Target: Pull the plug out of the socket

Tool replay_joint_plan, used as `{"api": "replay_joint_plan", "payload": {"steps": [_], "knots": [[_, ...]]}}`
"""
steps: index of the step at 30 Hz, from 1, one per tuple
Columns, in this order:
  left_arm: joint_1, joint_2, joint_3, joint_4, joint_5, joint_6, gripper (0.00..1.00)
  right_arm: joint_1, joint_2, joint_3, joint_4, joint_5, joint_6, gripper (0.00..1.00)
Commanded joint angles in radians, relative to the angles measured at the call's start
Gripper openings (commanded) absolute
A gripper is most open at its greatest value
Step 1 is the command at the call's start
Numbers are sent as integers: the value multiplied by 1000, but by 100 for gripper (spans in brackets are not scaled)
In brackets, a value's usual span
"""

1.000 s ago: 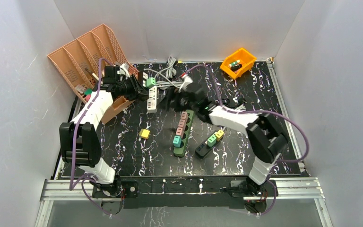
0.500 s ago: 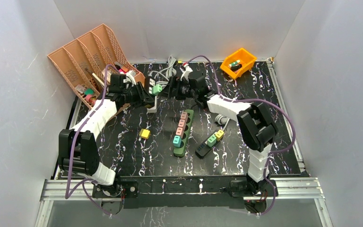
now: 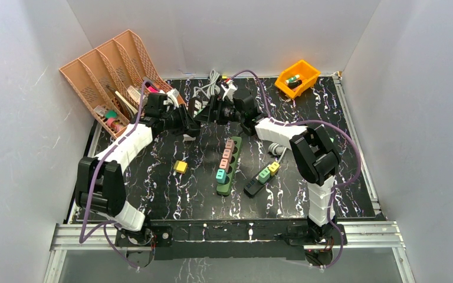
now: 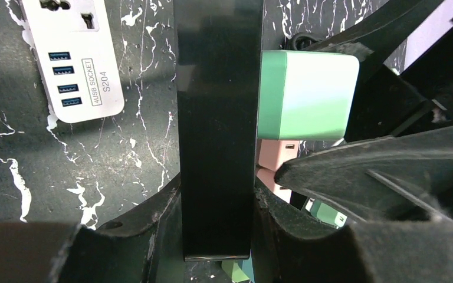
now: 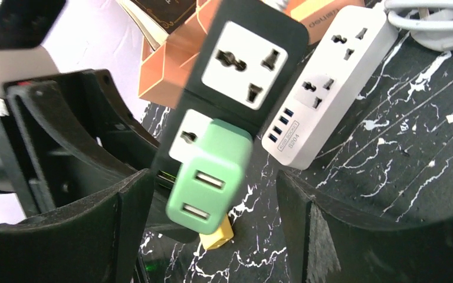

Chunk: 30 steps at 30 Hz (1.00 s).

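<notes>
While the left gripper (image 4: 217, 194) clamped the black socket strip (image 4: 215, 118), lifted just beside the white power strip (image 5: 324, 82), the right gripper (image 5: 212, 188) hung wide open around the green plug (image 4: 307, 94) seated in it. Closing and pulling straight out looked next. The pins were hidden, and the overhead view was too crowded to read.

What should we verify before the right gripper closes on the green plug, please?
1. The left gripper clamps the black strip: ok.
2. The green plug sits in that strip: ok.
3. The right gripper is open: ok.
4. The plug lies between the right fingers: ok.
5. Those fingers touch the plug: cannot tell.
6. The white strip lies apart on the table: ok.
</notes>
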Motion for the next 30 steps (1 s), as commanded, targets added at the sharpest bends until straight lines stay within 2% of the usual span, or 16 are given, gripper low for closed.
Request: {"api": "replay_joint_plan", "payload": {"steps": [1,8,10,13,14,19,24,28,30], "knots": [[-11,16,32,18,23,3,0,-2,-53,15,128,-14,5,81],[-25,21,37,23,21,1,0,-4,-38,42,103,-16,9,60],[-27,21,34,23,20,4,0,-4,-39,39,103,-10,13,43],[-26,22,29,23,13,6,0,-10,-51,32,86,6,14,8],[-26,23,28,22,8,6,0,-13,-58,33,62,15,10,0],[-27,57,37,-1,-103,-20,0,-15,-141,48,-125,112,-95,0],[-27,157,70,-55,-271,-49,0,3,-298,55,-363,361,-244,0],[-26,225,86,-64,-361,-78,0,-1,-439,-11,-370,348,-328,0],[-26,255,109,-69,-378,-90,0,-28,-508,-61,-355,290,-320,0]]}}
